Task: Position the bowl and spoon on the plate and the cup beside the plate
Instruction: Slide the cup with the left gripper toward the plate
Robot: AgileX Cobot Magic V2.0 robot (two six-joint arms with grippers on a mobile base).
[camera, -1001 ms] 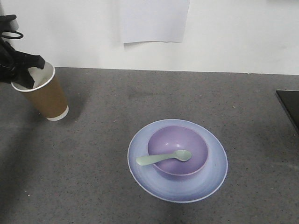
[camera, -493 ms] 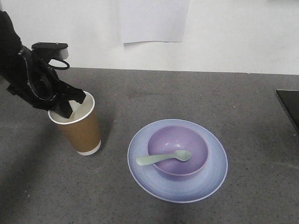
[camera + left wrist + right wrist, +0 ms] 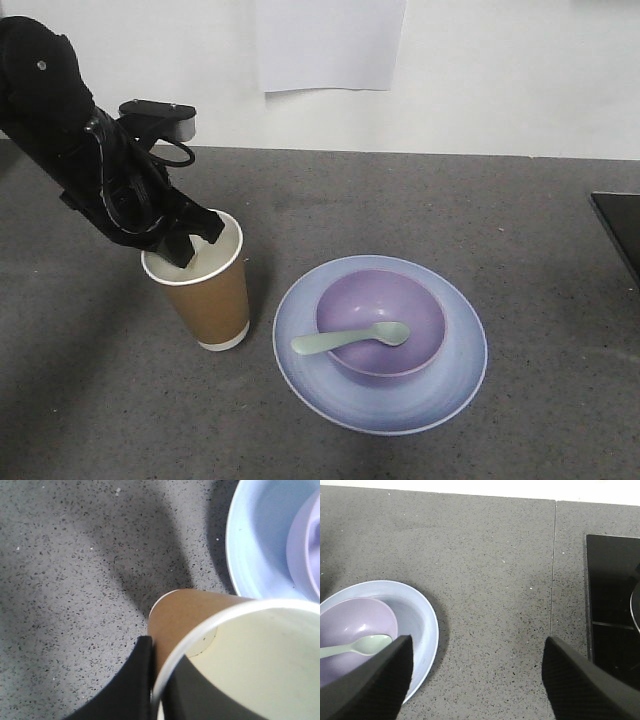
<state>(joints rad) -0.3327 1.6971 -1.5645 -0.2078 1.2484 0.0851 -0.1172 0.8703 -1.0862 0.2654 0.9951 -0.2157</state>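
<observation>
Cup (image 3: 205, 300) brown, white rim; plate (image 3: 450, 385) pale blue; bowl (image 3: 400, 300) lavender; spoon (image 3: 350, 339) mint green; counter (image 3: 500, 210) speckled grey.

Cup (image 3: 240, 645) rim and plate (image 3: 260, 540) cropped in left wrist view

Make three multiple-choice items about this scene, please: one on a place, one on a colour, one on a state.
1. Where does the pale mint-green plastic spoon lie?
A. in the small lavender plastic bowl
B. on the counter
C. in the cup

2. What colour is the round shallow plastic plate?
A. white
B. pale blue
C. brown

3. How does the left gripper hold the brown paper cup?
A. it is open above it
B. it is apart from it
C. it is shut on its rim

Answers:
1 A, the spoon's head rests inside the bowl.
2 B, the front view shows it blue.
3 C, one finger is outside the wall, one inside.
</observation>
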